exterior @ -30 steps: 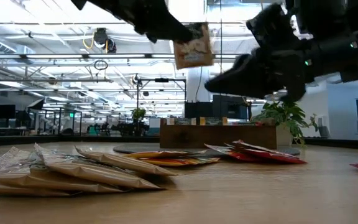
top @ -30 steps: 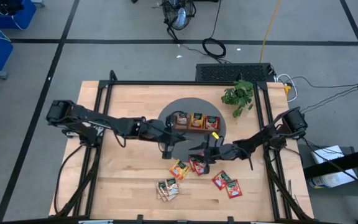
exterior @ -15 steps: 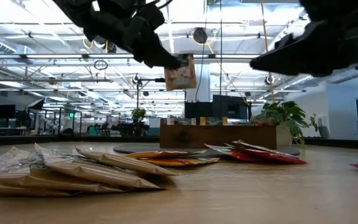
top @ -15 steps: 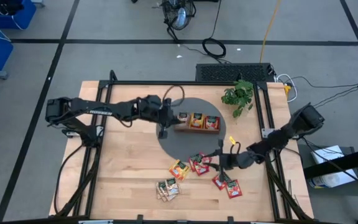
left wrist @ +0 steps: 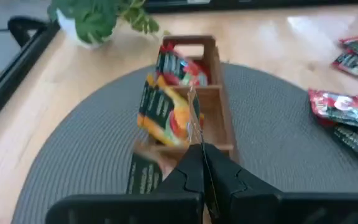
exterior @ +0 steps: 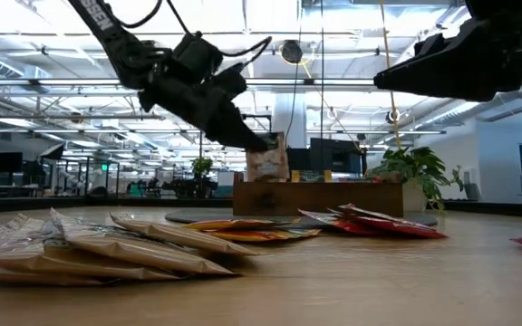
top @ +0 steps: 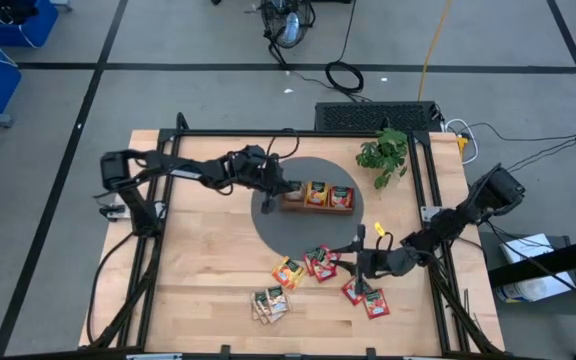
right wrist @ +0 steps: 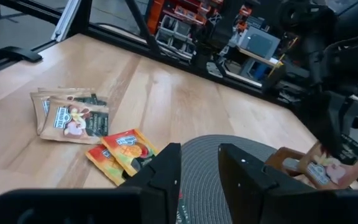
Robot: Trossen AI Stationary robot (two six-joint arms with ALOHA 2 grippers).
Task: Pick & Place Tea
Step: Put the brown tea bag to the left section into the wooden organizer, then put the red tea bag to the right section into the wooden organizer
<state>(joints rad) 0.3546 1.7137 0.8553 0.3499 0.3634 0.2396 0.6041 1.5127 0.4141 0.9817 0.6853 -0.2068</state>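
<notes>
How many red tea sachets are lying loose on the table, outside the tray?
4 visible: two red sachets overlapping at the round grey mat's front edge, and two more on the wood toward the right front, by the right gripper. Others may hide under it.

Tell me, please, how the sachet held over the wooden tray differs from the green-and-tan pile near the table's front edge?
The held sachet hangs upright in the air, pinched by the left gripper above the tray; the green-and-tan pile lies flat on the bare wooden table. The held sachet is a single one; the pile is several, overlapping. The held sachet is over the grey mat; the pile lies off it. Both share the pale tan packaging with a picture label.
</notes>
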